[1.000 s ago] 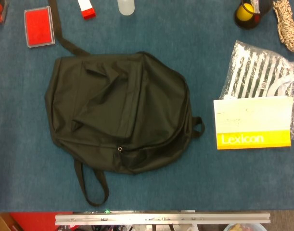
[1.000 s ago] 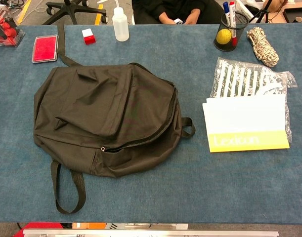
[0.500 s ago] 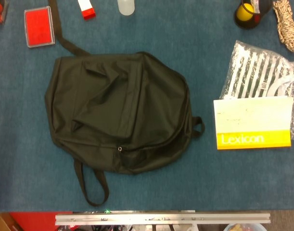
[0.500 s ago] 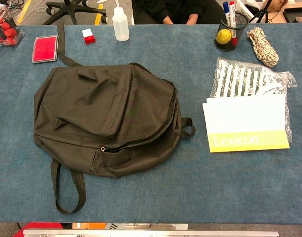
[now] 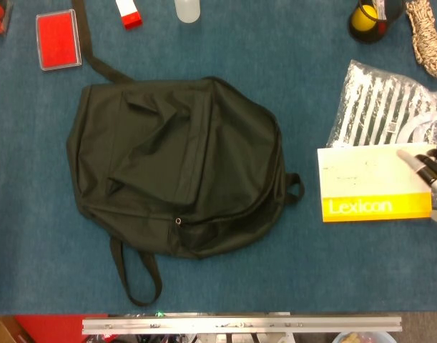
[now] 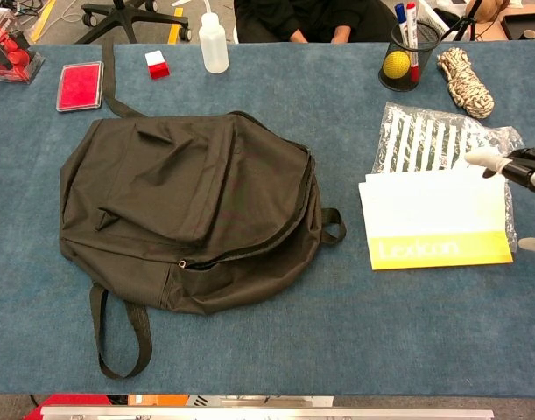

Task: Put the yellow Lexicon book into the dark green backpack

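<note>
The flat white-and-yellow Lexicon book (image 5: pixel 376 184) lies on the blue carpeted surface (image 5: pixel 275 279) with its long axis running 3 to 9 o'clock, well apart from the limp dark green fabric backpack (image 5: pixel 177 164) at its 9 o'clock side. The right hand (image 5: pixel 431 171), fingers apart and holding nothing, reaches in from 3 o'clock with its fingertips over the book's right edge, so the book lies toward 9 o'clock from it. The left hand is not in either view, making the right the nearer one.
</note>
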{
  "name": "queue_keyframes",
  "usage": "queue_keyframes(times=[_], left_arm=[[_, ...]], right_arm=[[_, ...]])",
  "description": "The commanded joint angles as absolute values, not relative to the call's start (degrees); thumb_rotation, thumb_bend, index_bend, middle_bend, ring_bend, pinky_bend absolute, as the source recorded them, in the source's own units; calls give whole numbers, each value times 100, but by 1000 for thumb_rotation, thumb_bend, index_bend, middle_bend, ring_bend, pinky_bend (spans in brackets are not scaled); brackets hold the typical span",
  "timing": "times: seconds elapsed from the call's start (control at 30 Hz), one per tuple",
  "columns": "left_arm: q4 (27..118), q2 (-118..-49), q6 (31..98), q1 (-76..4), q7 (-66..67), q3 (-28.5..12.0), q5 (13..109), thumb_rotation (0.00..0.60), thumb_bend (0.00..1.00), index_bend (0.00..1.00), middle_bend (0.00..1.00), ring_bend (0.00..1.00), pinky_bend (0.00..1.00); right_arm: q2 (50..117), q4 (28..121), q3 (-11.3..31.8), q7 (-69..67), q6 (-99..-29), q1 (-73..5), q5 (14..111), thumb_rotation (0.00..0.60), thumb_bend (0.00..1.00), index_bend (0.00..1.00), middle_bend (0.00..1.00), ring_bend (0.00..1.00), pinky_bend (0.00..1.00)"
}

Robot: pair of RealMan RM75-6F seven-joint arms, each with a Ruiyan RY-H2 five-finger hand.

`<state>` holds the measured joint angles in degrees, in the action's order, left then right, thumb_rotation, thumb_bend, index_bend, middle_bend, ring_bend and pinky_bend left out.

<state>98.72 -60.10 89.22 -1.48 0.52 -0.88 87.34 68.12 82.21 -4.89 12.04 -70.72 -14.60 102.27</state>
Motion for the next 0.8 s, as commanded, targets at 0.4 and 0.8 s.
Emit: queue_keyframes(times=[0.4,0.8], left_arm=[[9821,-5932,8835,-102,-143,-10,8748,600,205,195,267,218,248],[9876,-5877,8790,-104,-117,6,8772,600,205,195,267,218,248]], right_arm=[[7422,7879,-565,1898,-6442,-1641,9949,600,0,0,254,185,300],[7458,7870,-533,2014,-5963,-1863,9573,600,0,0,189,137,265]])
